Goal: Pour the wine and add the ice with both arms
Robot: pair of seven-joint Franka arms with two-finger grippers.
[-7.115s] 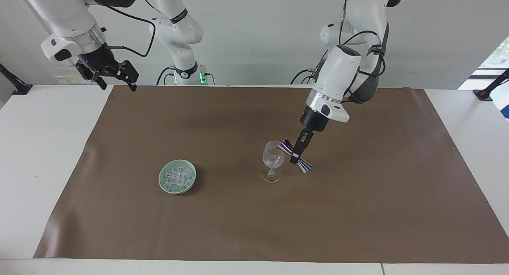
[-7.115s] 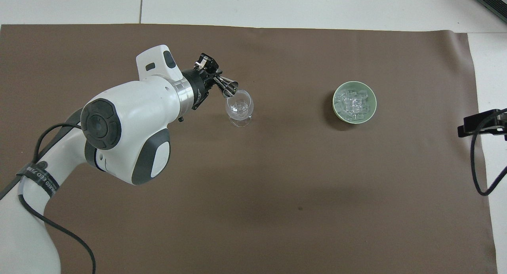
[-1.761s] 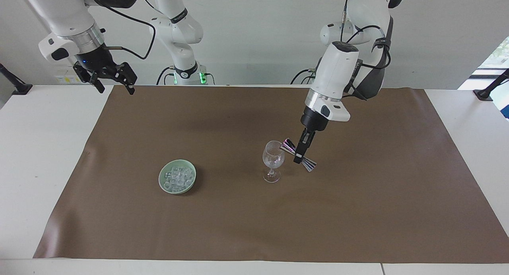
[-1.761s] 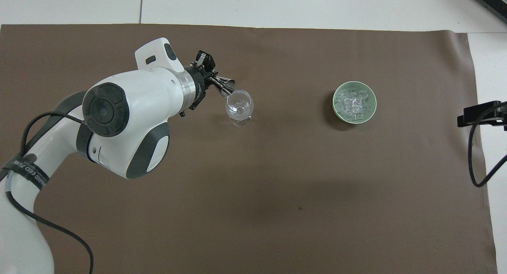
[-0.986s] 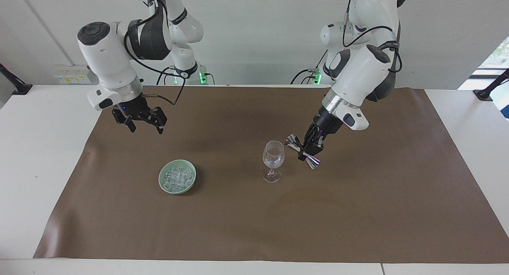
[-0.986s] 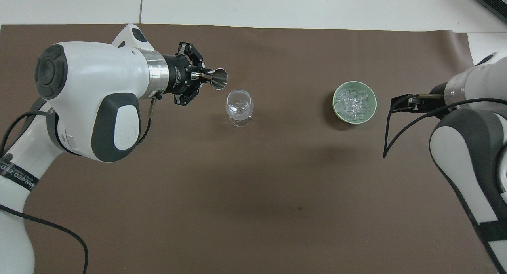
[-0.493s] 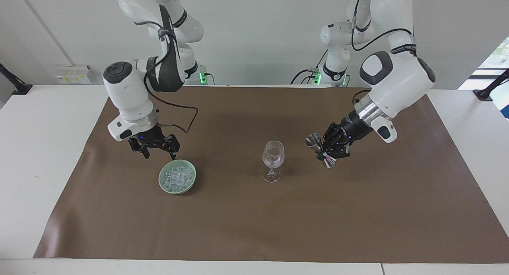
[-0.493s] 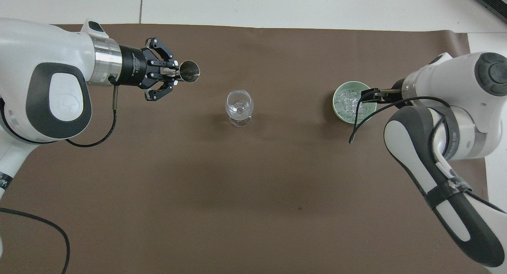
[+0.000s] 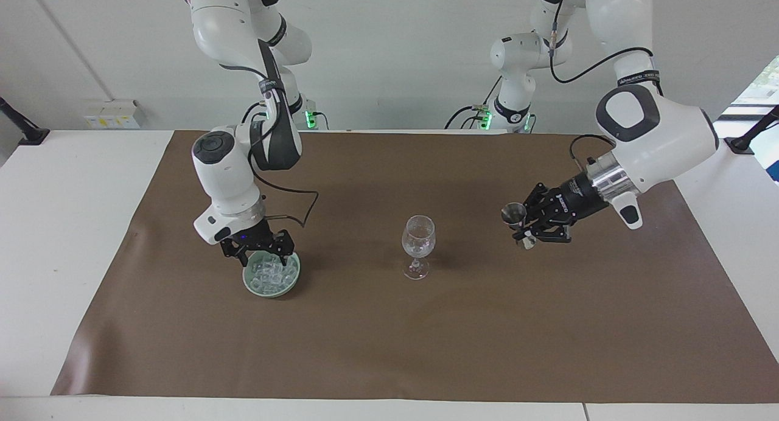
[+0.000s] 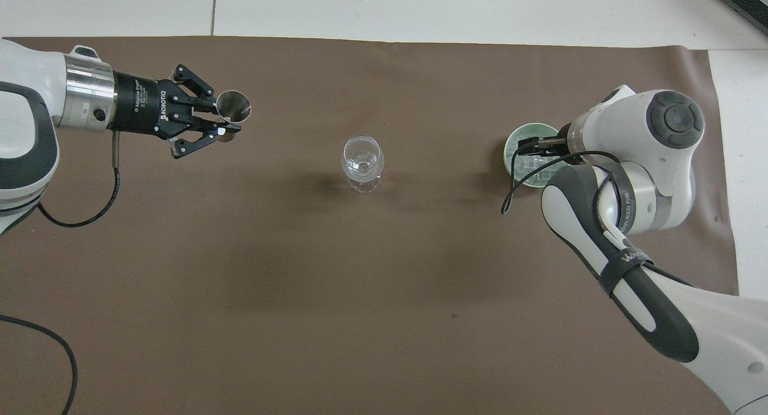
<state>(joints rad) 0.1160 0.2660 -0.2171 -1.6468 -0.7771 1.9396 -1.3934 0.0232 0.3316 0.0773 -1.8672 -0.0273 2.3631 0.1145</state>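
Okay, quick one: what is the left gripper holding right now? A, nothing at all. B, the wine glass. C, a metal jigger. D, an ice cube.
C: the left gripper is shut on the metal jigger, held up over the brown mat, while the wine glass stands alone and the ice lies in the green dish under the right gripper.

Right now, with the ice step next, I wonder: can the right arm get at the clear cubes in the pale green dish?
Probably yes. The right gripper is open right over the pale green dish, with nothing between it and the heap of clear ice cubes. The stemmed wine glass stands well aside.
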